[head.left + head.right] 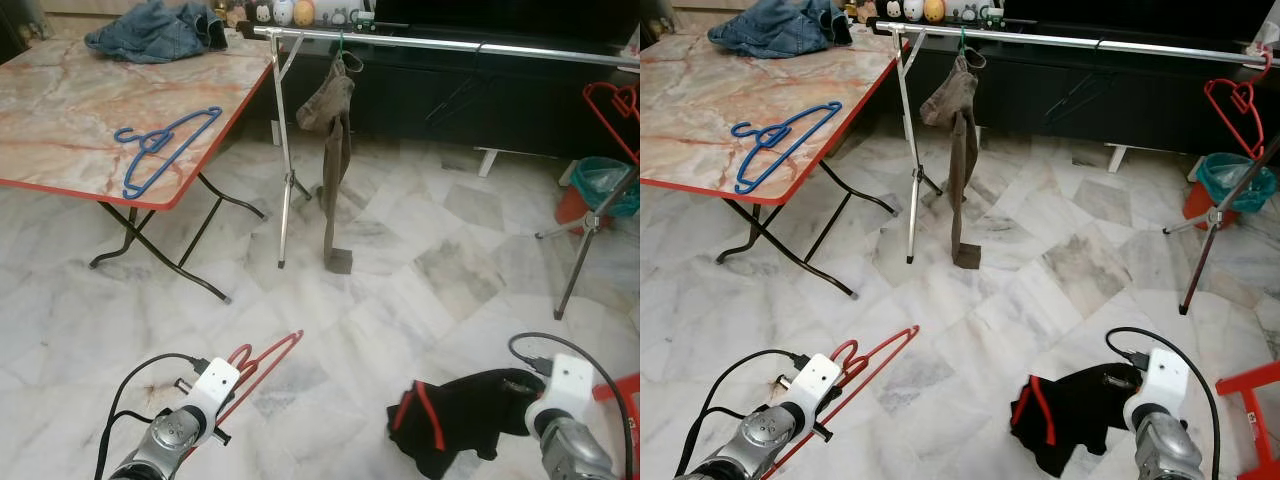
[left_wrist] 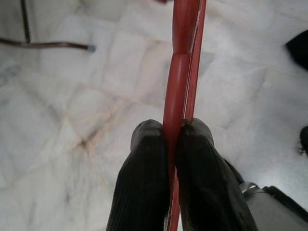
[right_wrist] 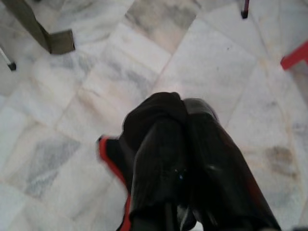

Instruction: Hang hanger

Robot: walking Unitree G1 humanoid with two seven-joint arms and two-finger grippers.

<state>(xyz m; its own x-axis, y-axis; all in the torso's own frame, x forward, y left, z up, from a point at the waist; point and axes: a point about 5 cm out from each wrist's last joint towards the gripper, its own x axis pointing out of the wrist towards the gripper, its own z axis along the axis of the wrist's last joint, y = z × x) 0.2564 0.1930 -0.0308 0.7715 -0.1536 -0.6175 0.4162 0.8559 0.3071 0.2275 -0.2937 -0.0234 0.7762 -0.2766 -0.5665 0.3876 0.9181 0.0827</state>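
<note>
The left pincer is clenching the red hanger low over the floor; the right pincer is gripping a black garment; the clothes rail stands well ahead, so carrying the hook upright helps.

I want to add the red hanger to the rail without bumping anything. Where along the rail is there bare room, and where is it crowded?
The rail is bare but for a black hanger between the brown garment on its green hook and the red hanger hung at the far right end. It is crowded at the left end, where the garment hangs beside the stand leg and the table edge.
</note>
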